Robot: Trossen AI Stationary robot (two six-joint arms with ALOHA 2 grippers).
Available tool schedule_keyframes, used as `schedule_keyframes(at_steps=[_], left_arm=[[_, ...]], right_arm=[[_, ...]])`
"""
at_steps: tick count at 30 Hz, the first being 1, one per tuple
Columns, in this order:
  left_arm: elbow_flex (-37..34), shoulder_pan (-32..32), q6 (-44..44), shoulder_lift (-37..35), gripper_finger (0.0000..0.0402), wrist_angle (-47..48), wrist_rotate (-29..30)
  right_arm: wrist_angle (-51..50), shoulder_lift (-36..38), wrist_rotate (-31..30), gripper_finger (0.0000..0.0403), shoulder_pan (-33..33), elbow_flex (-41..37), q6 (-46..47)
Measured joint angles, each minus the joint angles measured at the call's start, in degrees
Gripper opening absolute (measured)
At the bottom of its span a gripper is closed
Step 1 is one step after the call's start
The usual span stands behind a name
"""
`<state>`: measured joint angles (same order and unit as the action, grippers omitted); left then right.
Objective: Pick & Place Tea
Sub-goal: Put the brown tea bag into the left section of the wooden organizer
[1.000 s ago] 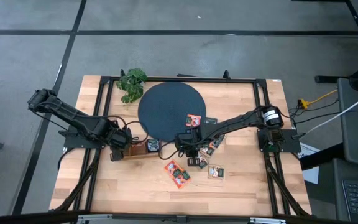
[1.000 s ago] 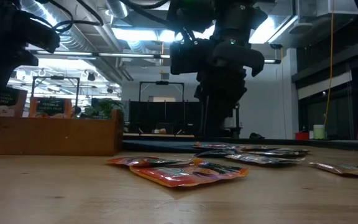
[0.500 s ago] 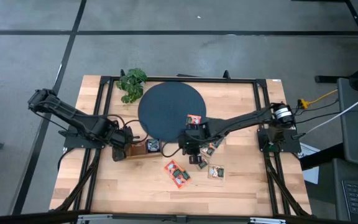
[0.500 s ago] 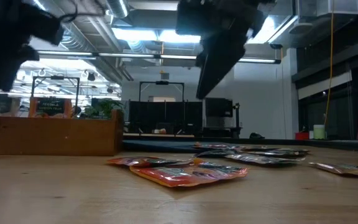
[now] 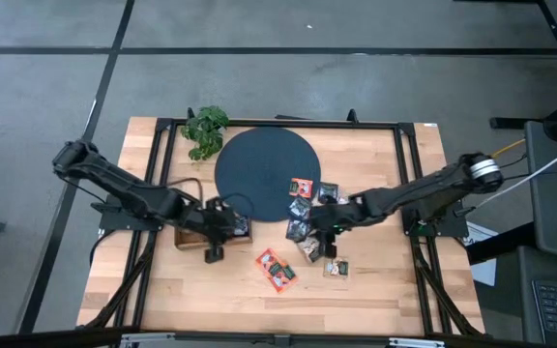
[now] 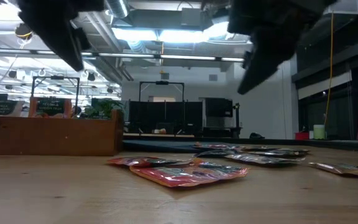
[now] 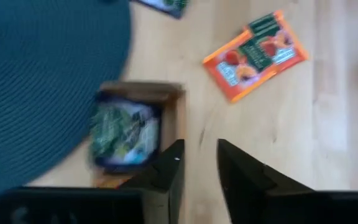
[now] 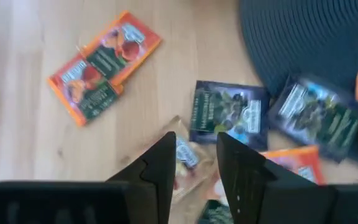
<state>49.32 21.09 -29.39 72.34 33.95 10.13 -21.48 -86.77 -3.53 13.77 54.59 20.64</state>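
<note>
Several tea sachets lie flat on the wood near the dark disc (image 5: 264, 172): an orange-red pair (image 5: 275, 270), and dark and orange ones in a cluster (image 5: 303, 217). Another dark green sachet (image 7: 124, 132) lies in the end compartment of the wooden tray (image 6: 48, 134). My left gripper (image 7: 197, 146) hangs open above the table just off the tray's near side, with nothing between its fingers. My right gripper (image 8: 196, 140) stands open over the cluster's near side (image 5: 329, 246). A pale sachet (image 8: 182, 149) on the table shows through its gap.
A leafy green plant (image 5: 205, 130) stands at the far left beside the disc. The dark frame rails (image 5: 409, 174) run along the table's sides. Bare wood (image 5: 162, 290) lies between the tray and the near edge.
My left gripper has moved from over the tray's left end toward the table's right and near edge, just off the tray's near side, and tipped up. My right gripper has risen from the sachet cluster and drawn back toward the table's right edge.
</note>
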Motion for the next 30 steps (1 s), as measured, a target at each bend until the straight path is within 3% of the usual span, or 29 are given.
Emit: schedule_keyframes(at_steps=[6,12,21,30], left_arm=[[1.88,-1.97,6.58,9.38,0.0074,-10.41,-0.26],[8.93,-2.56,14.09,17.94,0.0061,-15.31,4.73],[22.93,-2.83,26.42,31.37,0.0044,-16.36,7.97],[34.86,-3.77,27.43,42.82,0.0017,-16.69,12.33]], right_arm=[[3.78,5.24,0.13,0.0119,1.07,-10.33,14.13],[3.71,5.43,1.37,0.0119,3.33,-15.38,23.96],[1.81,5.43,4.86,0.0119,9.11,-16.55,28.33],[-1.74,5.43,4.65,0.0119,13.86,-16.52,38.07]])
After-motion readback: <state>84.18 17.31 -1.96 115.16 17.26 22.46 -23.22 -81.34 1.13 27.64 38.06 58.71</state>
